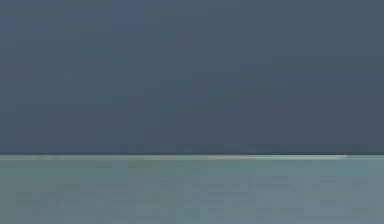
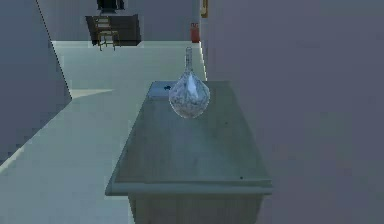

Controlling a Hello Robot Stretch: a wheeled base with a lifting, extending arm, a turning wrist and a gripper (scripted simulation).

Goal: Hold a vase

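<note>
A clear glass vase [image 2: 189, 95] with a round body and a thin tall neck stands on the grey-green top of a table [image 2: 190, 160] in the arm side view. It sits toward the table's far end, near the middle of its width. A small dark mark or object [image 2: 158, 88] lies on the table top to the left of the vase.
A blue-grey wall [image 1: 190, 70] stands close ahead in the forward view, with a pale green surface [image 1: 190, 190] below it. Beside the table a wall [image 2: 310, 90] runs along the right. Open floor [image 2: 70, 140] lies on its left, leading to dark furniture [image 2: 112, 28] and a red object [image 2: 195, 33] far back.
</note>
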